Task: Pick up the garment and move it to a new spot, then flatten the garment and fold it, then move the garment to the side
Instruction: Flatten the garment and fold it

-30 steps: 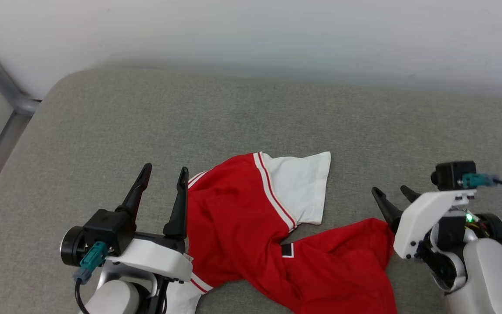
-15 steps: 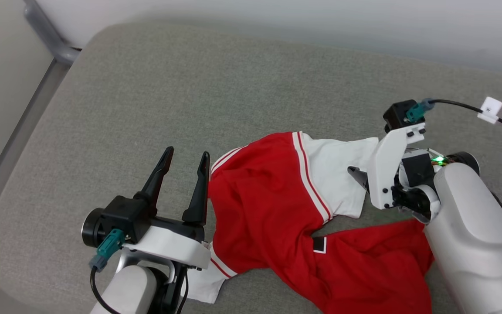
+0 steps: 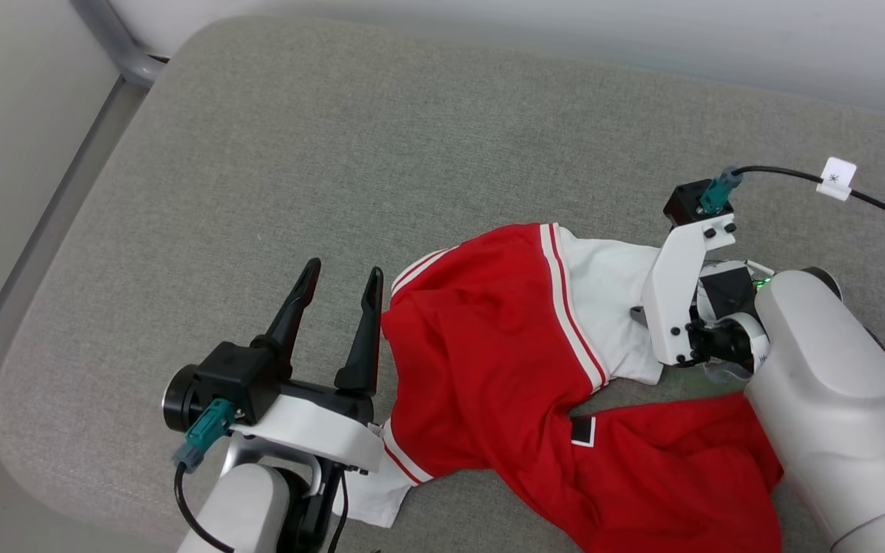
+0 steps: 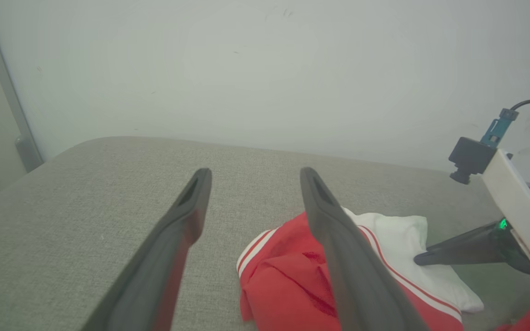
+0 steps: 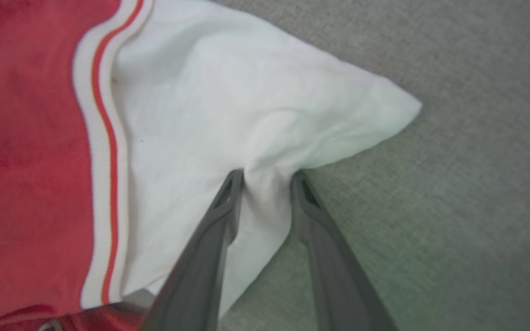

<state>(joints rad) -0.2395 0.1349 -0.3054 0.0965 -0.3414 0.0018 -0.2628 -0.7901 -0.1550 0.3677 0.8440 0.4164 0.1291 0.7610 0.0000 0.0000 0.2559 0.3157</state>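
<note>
Our right claw (image 5: 267, 177) just came down onto garment (image 3: 488, 346), now pinching white sleeve (image 5: 210, 105). Our left claw (image 3: 343, 269) wide apart, empty. Garment crumpled near grey cushion (image 3: 335, 138) front edge. Lift next, we think.

L claw (image 3: 343, 269): jaws spread wide, nothing betw. them. Bare grey cushion (image 3: 273, 153) ahead and to its left, a free run out to the rounded edge. Just beside its right finger lies the garment (image 3: 488, 338), so no flat pass that way w/o riding over cloth. Far ahead the wall (image 4: 265, 69) closes things off. A metal post (image 3: 116, 38) stands ahead-left, off the cushion corner.

R claw (image 5: 267, 174): gap taken, a ridge of white sleeve (image 5: 228, 105) pinched betw. the tips. To its right, and ahead past the sleeve's point, bare cushion. To its left, sleeve, then red cloth. A cable (image 3: 780, 175) w/ white tag (image 3: 834, 178) trails behind it, above the cushion.
</note>
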